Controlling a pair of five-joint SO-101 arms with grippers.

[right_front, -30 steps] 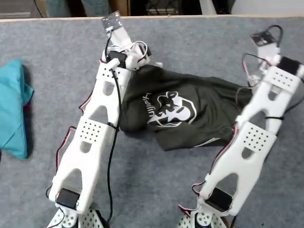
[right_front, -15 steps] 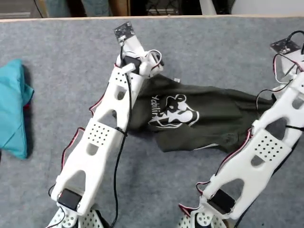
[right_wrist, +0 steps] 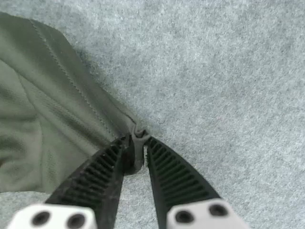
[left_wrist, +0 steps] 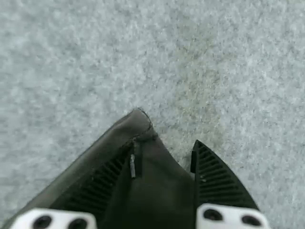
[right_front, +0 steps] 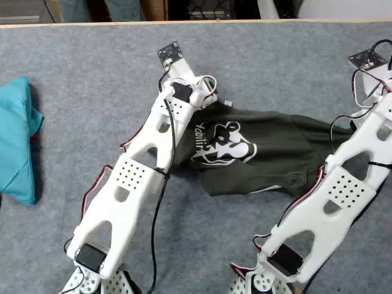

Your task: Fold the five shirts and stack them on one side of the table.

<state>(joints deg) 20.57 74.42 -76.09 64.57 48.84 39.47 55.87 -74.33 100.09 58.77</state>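
A: Where's the shirt (right_front: 263, 153)?
B: Middle of the table (right_front: 79, 73), dark green, white print up, pulled out lengthwise btw the two arms.
A: L gripper (left_wrist: 162, 153)?
B: Part open over a shirt corner. Cloth lies beneath its fingers (left_wrist: 217, 183). In the high view that's the shirt's far left corner.
A: R gripper (right_wrist: 137, 143)?
B: Pressed nearly together on a seamed tip of the hem, at the shirt's right end, grey table right behind it.
A: Anything else?
B: Teal cloth (right_front: 17, 141) at the table's left edge, well apart from the shirt.
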